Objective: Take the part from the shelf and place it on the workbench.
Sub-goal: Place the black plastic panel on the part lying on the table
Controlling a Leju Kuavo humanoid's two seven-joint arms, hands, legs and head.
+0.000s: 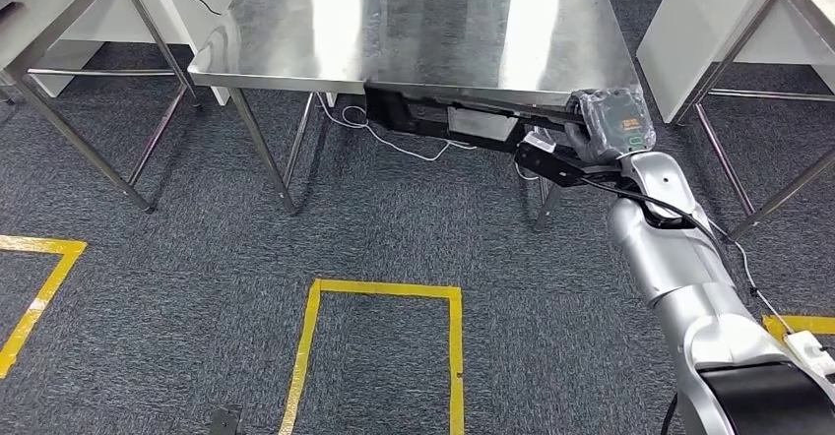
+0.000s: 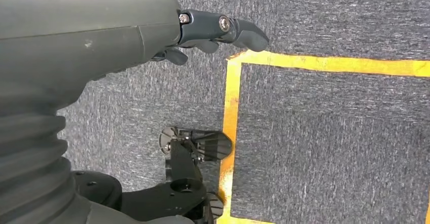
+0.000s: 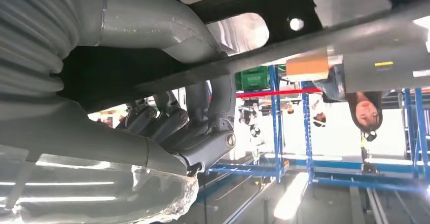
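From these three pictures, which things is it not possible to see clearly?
- The right hand in the head view: its clear bag covers much of it.
- The workbench in the head view: its far side is cut off by the top edge.
- The left hand in the left wrist view: its grey cover hides most of the fingers.

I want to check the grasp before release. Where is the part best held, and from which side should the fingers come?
Grip the firm dark body of the bagged part, not the loose clear plastic, which would likely slip. Come from the robot's near side, as the right hand does: the part is along the workbench's near edge, so that side is free.
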